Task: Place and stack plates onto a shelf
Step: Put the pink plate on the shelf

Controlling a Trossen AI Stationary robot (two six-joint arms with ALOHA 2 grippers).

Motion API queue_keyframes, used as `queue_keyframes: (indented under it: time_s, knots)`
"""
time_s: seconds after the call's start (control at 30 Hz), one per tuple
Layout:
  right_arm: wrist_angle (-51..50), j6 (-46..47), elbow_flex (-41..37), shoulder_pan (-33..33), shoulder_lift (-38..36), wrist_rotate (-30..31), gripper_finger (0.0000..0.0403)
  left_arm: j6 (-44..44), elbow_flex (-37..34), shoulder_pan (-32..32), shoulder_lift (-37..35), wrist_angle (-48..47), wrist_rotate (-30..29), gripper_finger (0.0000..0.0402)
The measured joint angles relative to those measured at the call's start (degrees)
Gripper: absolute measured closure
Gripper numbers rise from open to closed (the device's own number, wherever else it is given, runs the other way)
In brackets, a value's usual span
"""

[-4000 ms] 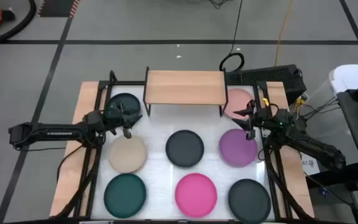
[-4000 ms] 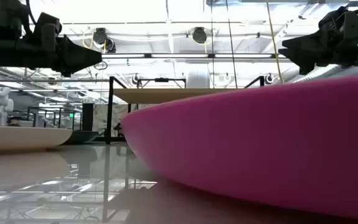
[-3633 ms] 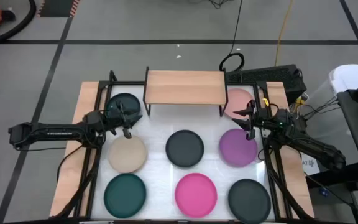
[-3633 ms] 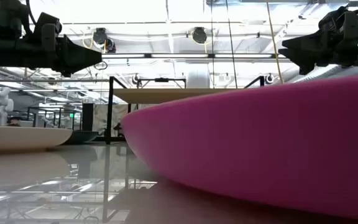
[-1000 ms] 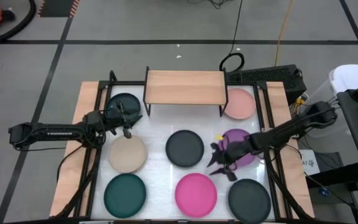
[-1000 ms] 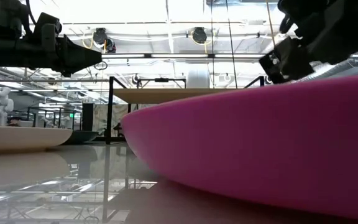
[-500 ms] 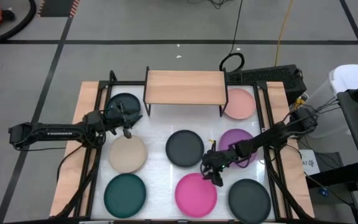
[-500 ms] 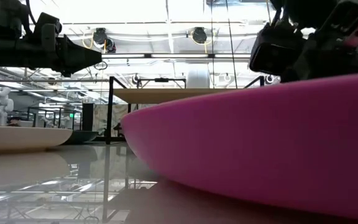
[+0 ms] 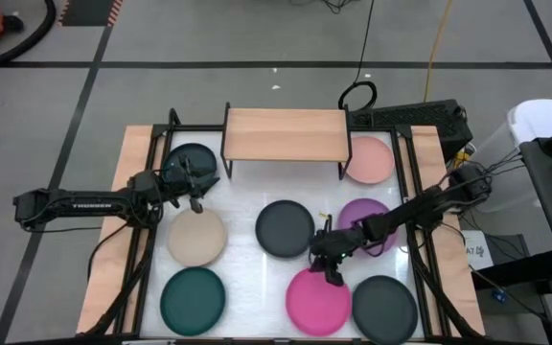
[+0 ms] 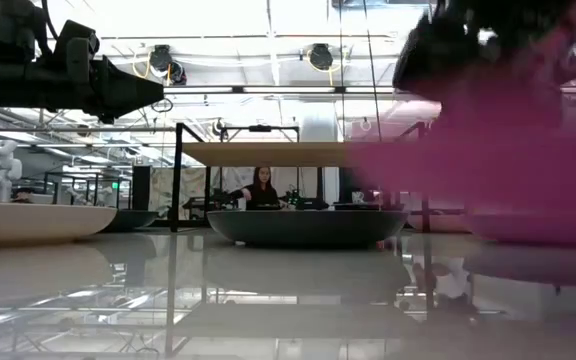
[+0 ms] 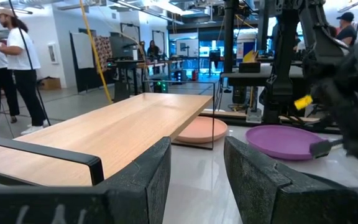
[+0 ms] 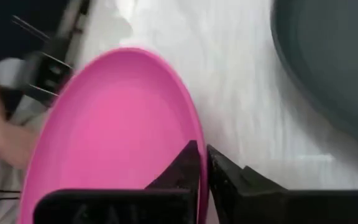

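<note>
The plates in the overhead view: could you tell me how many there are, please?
8: teal plate by the shelf's left end, pale pink right; beige, charcoal, purple mid-row; green-teal, hot pink, charcoal nearest. None visibly hidden.

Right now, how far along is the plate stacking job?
Nothing is done: the wooden shelf has no plates on it. In hand: the right hand is shut on the rim of the hot pink plate. The left hand waits near the dark teal plate. All eight plates are yet to be shelved.
</note>
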Motion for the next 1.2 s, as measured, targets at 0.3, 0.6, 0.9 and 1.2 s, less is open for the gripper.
queue_keyframes:
  time_s: [0.3, 0.6, 0.9, 1.2]
  knots:
    - [8.38, -4.99, 0.0, -19.02, -22.7, 3.67, 0.04, 0.0, 0.0, 0.0, 0.01, -0.01, 0.0, 0.0248]
    - [3.67, -6.23, 21.0, -50.24, -17.22, 0.11, 0.0402, 0.0, 0.0, -0.01, 0.01, -0.02, 0.0, 0.0248]
    - [-14.97, -7.27, 45.81, -57.7, 10.4, -8.9, 0.0401, 0.0, 0.0, 0.0, 0.01, -0.02, 0.0, 0.0248]
    - [-0.65, 1.21, 46.88, -58.94, 23.39, -10.47, 0.04, 0.0, 0.0, 0.0, 0.0, -0.02, 0.0, 0.0248]
